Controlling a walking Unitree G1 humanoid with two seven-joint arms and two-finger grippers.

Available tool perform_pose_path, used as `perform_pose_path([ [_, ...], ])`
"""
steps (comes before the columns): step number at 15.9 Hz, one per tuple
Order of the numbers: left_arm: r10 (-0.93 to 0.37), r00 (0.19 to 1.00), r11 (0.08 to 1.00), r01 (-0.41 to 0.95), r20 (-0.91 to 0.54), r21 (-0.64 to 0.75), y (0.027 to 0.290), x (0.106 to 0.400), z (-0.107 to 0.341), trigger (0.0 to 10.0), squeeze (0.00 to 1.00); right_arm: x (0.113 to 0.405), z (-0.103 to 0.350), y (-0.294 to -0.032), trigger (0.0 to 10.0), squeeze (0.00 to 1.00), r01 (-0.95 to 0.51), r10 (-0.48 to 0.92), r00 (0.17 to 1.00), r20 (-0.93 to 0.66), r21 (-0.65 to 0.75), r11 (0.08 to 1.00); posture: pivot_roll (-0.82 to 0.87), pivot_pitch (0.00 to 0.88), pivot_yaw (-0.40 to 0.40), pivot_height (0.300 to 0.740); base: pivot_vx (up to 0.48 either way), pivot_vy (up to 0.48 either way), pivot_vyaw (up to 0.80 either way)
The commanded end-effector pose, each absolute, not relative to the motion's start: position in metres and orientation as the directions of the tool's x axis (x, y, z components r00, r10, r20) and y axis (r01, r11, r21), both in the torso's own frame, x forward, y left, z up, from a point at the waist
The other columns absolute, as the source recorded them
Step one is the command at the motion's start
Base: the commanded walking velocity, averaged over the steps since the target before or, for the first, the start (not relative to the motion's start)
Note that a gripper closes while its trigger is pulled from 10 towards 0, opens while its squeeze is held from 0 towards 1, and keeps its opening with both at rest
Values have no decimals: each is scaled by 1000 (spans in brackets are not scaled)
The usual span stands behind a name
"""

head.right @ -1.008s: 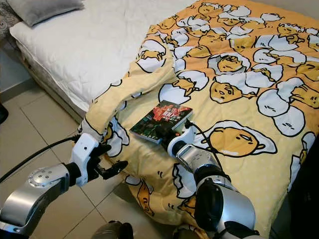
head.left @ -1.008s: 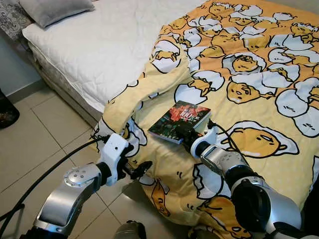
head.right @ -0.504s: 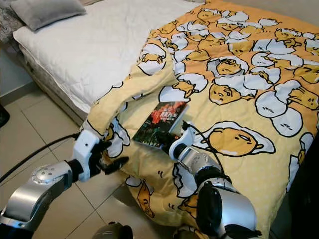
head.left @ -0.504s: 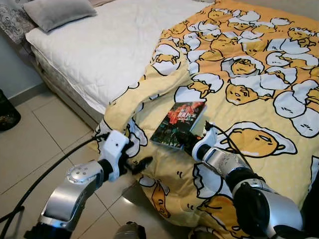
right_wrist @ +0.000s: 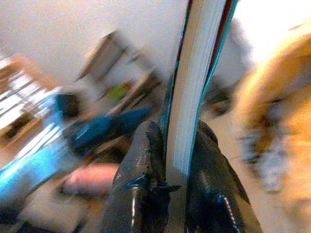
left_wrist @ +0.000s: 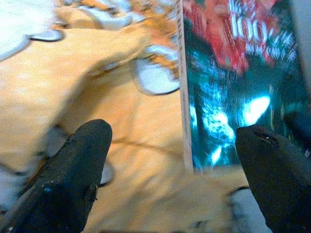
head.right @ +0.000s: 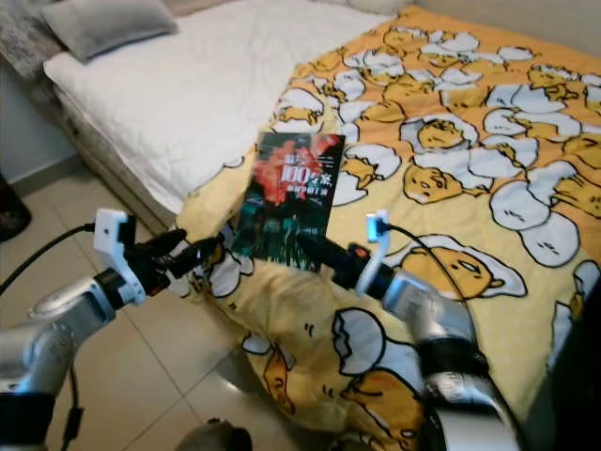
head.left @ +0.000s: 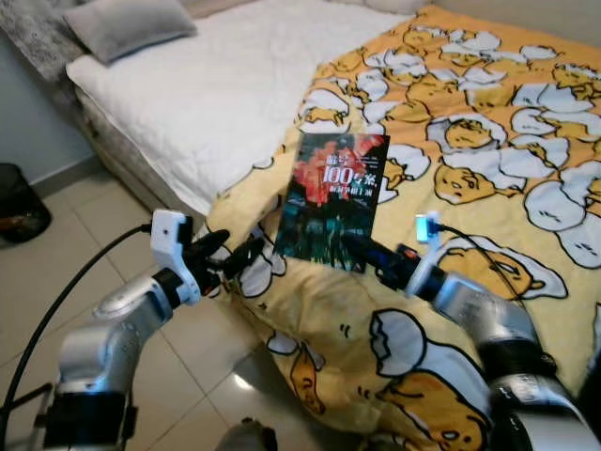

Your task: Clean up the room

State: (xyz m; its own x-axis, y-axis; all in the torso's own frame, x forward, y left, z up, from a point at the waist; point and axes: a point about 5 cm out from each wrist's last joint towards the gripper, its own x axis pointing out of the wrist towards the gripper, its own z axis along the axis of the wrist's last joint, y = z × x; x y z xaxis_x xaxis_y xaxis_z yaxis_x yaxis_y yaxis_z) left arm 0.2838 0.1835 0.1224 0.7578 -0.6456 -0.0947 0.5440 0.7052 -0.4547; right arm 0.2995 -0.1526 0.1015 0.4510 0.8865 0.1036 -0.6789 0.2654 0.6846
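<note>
One book [head.left: 333,199] stands clamped in right fingers [right_wrist: 141,165] above the yellow blanket [head.left: 488,141]; left fingers [left_wrist: 82,165] spread apart.

The right hand [head.left: 362,252] is clamped and raised forward, while the left hand [head.left: 235,258] reaches out, fingers spread.

A dark book [head.left: 331,200] with a red-and-teal cover stands upright, lifted above the yellow blanket [head.left: 488,141].

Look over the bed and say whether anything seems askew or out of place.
The yellow egg-print blanket lies rumpled and skewed, its corner sagging off the bed toward the tiled floor, leaving the white mattress bare. The book is off the bed, pinched by the right end effector.
</note>
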Motion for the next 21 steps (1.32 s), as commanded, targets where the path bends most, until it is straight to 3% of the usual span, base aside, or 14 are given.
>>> perform_pose_path([
  [1,-713,701,591,583,-23,-557,181,285,127,10000,0,289,122,-144,0,0,-765,940,288,182,634,111,8,0,67,740,0,0,0],
  [2,-758,652,513,613,18,-601,174,286,132,10000,0,280,125,-141,0,0,-780,961,217,174,622,63,4,0,71,740,0,0,0],
  [3,-778,628,486,627,25,-608,171,286,133,5412,0,276,127,-139,0,0,-785,967,186,174,618,40,1,0,75,740,0,0,0],
  [4,-796,604,466,639,25,-612,167,287,135,0,0,272,130,-137,0,0,-789,971,163,177,615,20,1,0,75,740,0,0,0],
  [7,-846,532,370,650,50,-663,159,281,135,0,0,271,135,-136,0,0,-783,968,166,190,622,12,4,0,82,740,0,0,0],
  [21,-857,504,329,692,104,-642,155,270,138,0,0,273,135,-131,0,0,-786,973,162,167,617,25,18,0,67,740,0,0,0],
])
